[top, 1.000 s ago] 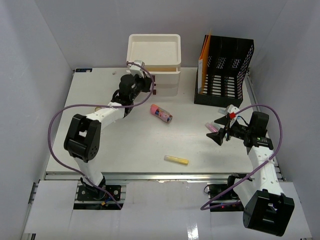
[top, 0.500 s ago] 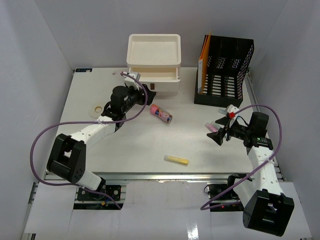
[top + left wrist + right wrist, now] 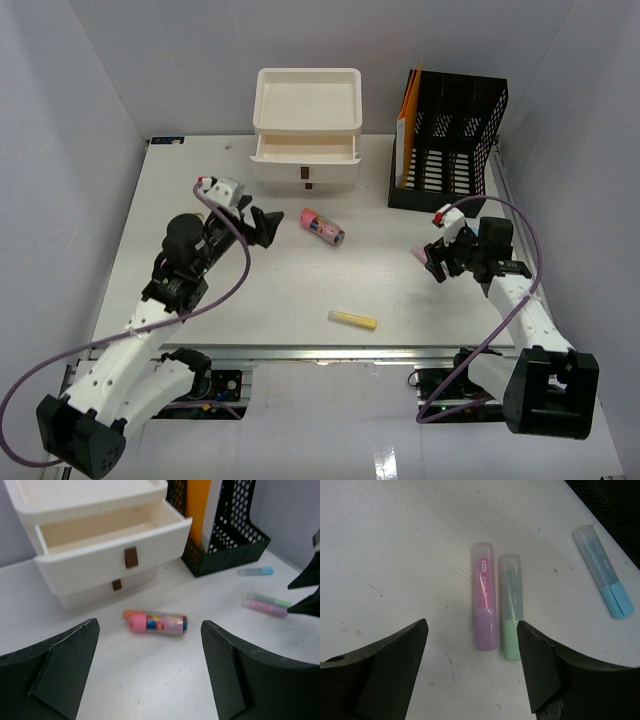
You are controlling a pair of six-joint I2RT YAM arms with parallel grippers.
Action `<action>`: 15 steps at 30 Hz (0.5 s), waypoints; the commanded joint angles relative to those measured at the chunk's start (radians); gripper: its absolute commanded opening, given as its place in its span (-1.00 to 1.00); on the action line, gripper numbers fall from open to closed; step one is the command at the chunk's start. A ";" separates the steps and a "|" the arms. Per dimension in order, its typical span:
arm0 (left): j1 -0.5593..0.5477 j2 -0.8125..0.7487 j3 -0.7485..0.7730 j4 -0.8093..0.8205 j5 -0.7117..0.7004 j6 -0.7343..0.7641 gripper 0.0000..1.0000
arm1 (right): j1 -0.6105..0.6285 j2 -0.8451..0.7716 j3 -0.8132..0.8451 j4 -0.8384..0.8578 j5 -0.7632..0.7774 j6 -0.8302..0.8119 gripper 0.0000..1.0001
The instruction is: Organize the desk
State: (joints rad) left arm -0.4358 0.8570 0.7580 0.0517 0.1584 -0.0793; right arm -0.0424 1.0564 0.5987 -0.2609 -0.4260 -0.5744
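Observation:
The desk [image 3: 250, 290] is a white tabletop. On it lie a pink-capped tube [image 3: 322, 227] of colourful bits, a yellow highlighter [image 3: 353, 320] and, in the right wrist view, a purple highlighter [image 3: 484, 602], a green highlighter [image 3: 511, 606] and a blue highlighter [image 3: 603, 570]. My left gripper [image 3: 258, 225] hangs open and empty, left of the tube [image 3: 159, 623]. My right gripper [image 3: 437, 258] is open just above the desk. The purple and green highlighters lie side by side just ahead of its fingertips [image 3: 522, 630], untouched.
A cream drawer unit [image 3: 307, 130] stands at the back with its top drawer [image 3: 105, 555] pulled out. A black mesh file rack [image 3: 450, 145] holding an orange folder [image 3: 409, 120] is at the back right. Grey walls enclose the desk; a metal rail [image 3: 320, 352] runs along its near edge.
My left gripper has let go of the drawer handle, opened and pulled back toward the near left, leaving the top drawer open. My right gripper shifted slightly and its jaws narrowed a little.

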 commanded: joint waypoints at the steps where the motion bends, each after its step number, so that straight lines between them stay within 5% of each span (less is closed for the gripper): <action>1: 0.005 -0.158 -0.186 -0.133 -0.064 0.076 0.89 | 0.121 0.109 0.087 -0.041 0.268 -0.017 0.36; 7: 0.005 -0.317 -0.224 -0.191 -0.113 0.073 0.95 | 0.133 0.254 0.150 -0.066 0.312 0.009 0.11; 15: 0.005 -0.331 -0.227 -0.191 -0.106 0.073 0.96 | 0.133 0.344 0.201 -0.068 0.286 0.013 -0.03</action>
State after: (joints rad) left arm -0.4351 0.5160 0.5282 -0.1289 0.0645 -0.0146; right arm 0.0864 1.3785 0.7422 -0.3215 -0.1303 -0.5744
